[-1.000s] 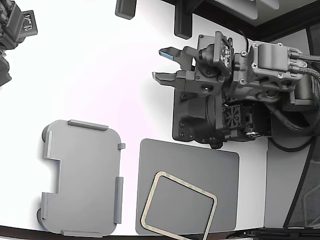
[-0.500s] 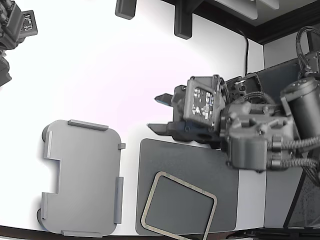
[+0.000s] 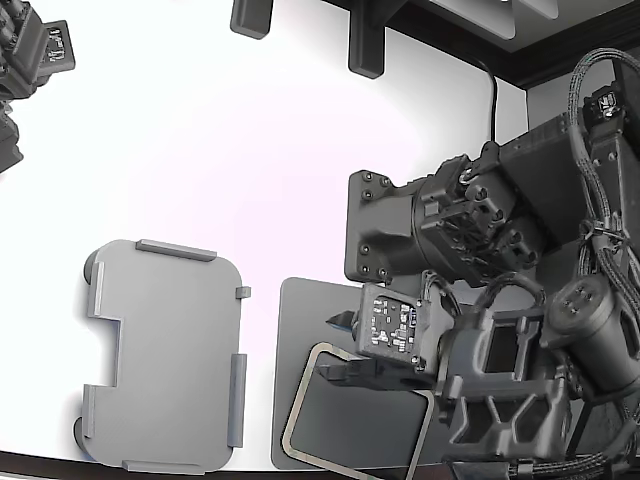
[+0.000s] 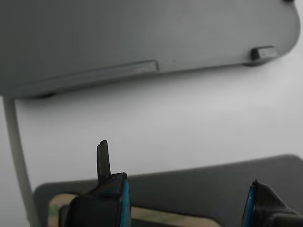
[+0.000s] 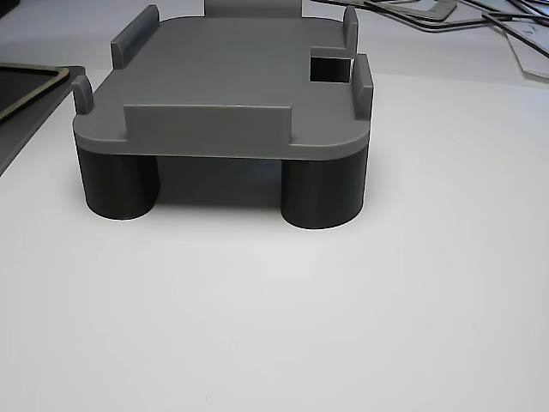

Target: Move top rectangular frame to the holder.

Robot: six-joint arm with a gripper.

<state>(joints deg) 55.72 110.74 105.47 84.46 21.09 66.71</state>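
Frame (image 3: 298, 408) — thin cream outline, hollow centre

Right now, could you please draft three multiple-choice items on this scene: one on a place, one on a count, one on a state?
1. Where does the rectangular frame lie?
A. On the dark pad
B. In the holder
C. On the bare white table

2. How many round feet of the holder show in the other view?
A. None
B. Two
C. Five

3. How does the pincer stand?
A. Shut on the frame
B. Open, fingers apart above the frame's edge
C. Out of view

Answers: 1 A, the exterior view shows the frame on the pad. 2 B, two dark feet stand under the holder's near edge. 3 B, the wrist view shows a gap between the fingers.
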